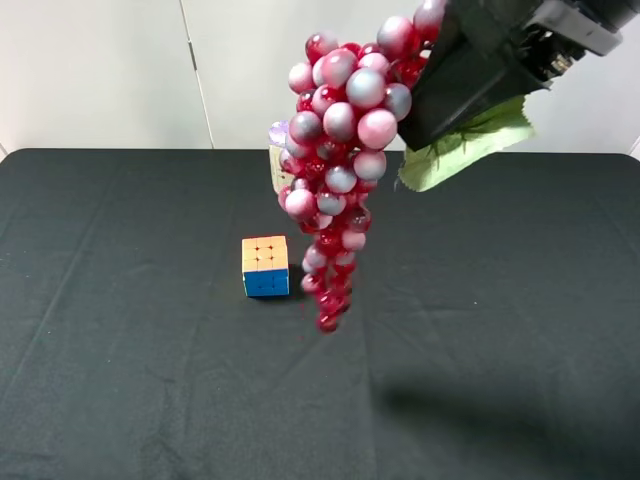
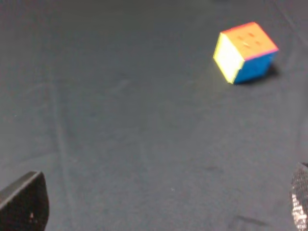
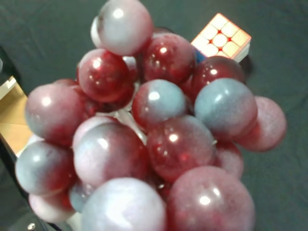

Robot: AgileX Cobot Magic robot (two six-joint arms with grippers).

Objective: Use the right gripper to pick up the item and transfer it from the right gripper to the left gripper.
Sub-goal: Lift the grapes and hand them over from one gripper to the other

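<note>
Holding the item (image 1: 335, 170) high over the black table (image 1: 120, 380), the right gripper (image 1: 445, 95) is clamped on its stem end beside the green leaf (image 1: 465, 150). The long bunch dangles free, well above the cloth.

My worry is sway. A quick move could set the bunch swinging, and the left gripper (image 2: 162, 209), its jaws wide apart, might then close on loose grapes or miss altogether. I judge a grip this near the stem could also slip.

Room is generous, with bare cloth on every side and the table edges well away. Only the puzzle cube (image 1: 265, 266) and a cream cylinder (image 1: 277, 168) behind the bunch crowd the middle.
</note>
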